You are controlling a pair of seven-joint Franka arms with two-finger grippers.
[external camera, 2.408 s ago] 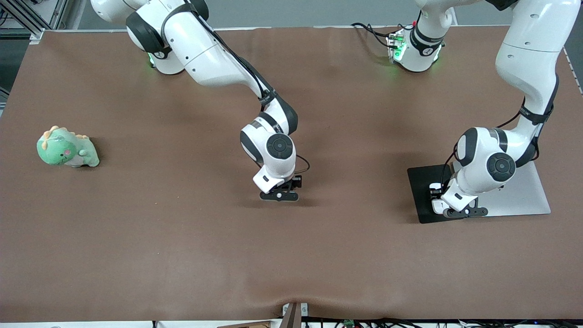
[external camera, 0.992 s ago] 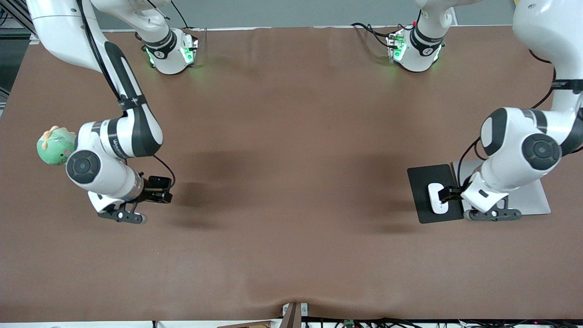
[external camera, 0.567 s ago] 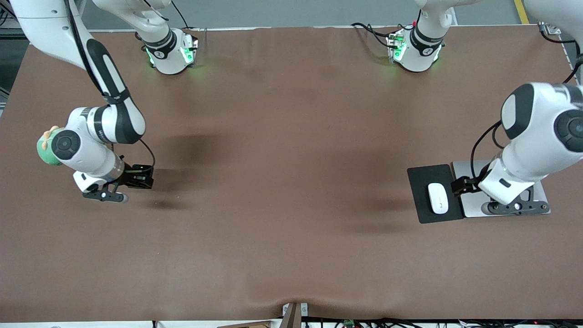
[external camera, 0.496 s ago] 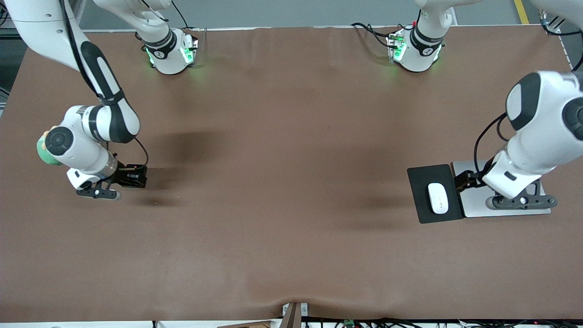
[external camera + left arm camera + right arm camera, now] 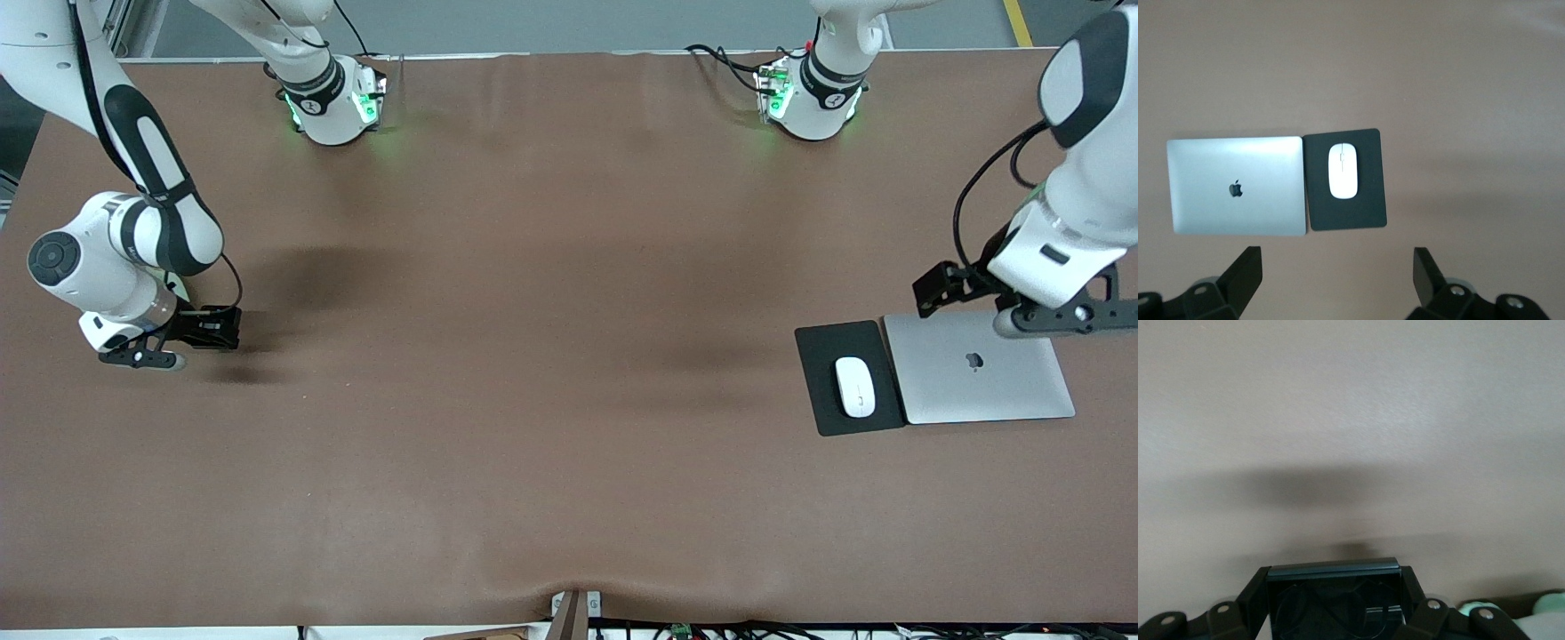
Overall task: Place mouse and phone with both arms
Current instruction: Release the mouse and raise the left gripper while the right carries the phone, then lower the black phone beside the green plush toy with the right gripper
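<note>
The white mouse (image 5: pixel 855 387) lies on a black mat (image 5: pixel 836 347) beside a closed silver laptop (image 5: pixel 978 369), toward the left arm's end of the table. My left gripper (image 5: pixel 933 292) is open and empty, up in the air over the table by the laptop's edge. Its wrist view shows the mouse (image 5: pixel 1343 171), the mat (image 5: pixel 1346 215) and the laptop (image 5: pixel 1236 187) between the spread fingers (image 5: pixel 1245 275). My right gripper (image 5: pixel 213 331) is shut on the black phone (image 5: pixel 222 318) over the right arm's end of the table. The phone (image 5: pixel 1333 587) shows at the bottom of its wrist view between the fingers.
A green plush toy (image 5: pixel 1546 605) sits under the right arm's wrist, almost hidden in the front view. The brown table cover (image 5: pixel 551 356) is bare between the two arms. A small bracket (image 5: pixel 573 613) sits at the table's near edge.
The left gripper let go of the mouse on the mat, rose and drew back past the laptop. The right arm carried the phone from mid-table to its own end, beside the plush toy.
</note>
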